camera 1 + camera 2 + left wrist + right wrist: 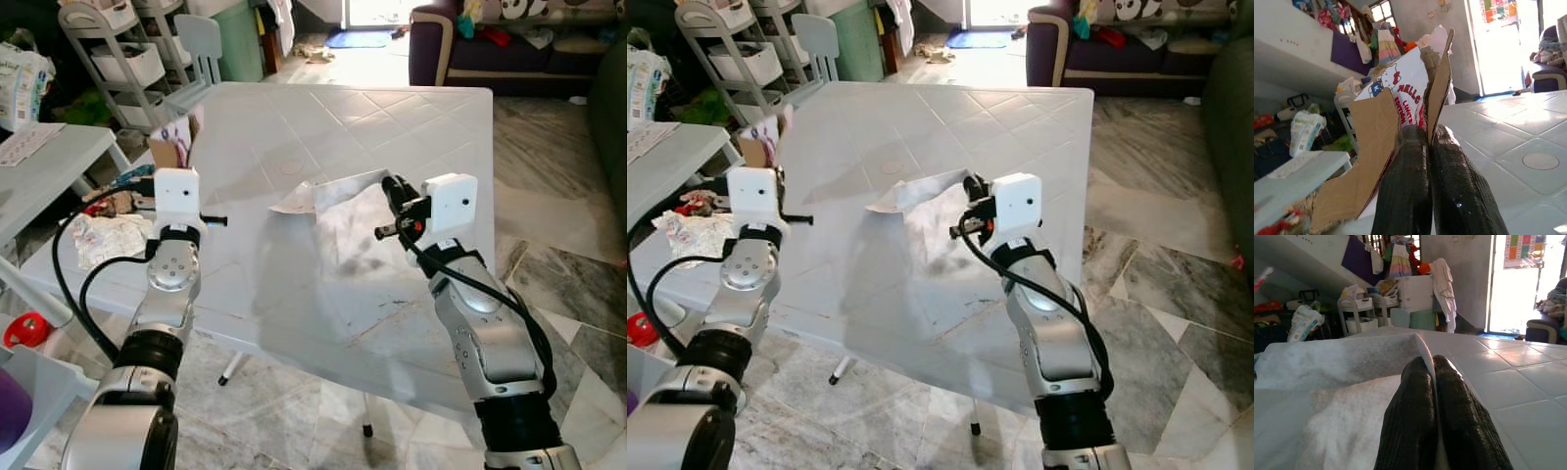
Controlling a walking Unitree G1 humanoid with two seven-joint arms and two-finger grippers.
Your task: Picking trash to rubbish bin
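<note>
We have both pieces gripped: our left gripper (1422,161) has its jaws clamped on the cardboard scrap (1376,147), our right gripper (1432,382) on the white paper sheet (343,211) lying over the table (392,117). Next, we judge, both must be lifted clear and carried to a bin.

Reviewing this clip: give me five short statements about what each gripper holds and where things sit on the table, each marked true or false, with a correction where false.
1. The right gripper is shut on the white tissue sheet. True.
2. The left gripper is open and holds nothing. False: its fingers are shut on the cardboard box piece.
3. The tissue sheet lies partly on the white table. True.
4. The cardboard box piece is plain, with no print. False: it carries a cartoon cat print and red lettering.
5. The tissue sheet is crumpled into a tight ball. False: it is spread out, with one edge lifted at the right gripper.
</note>
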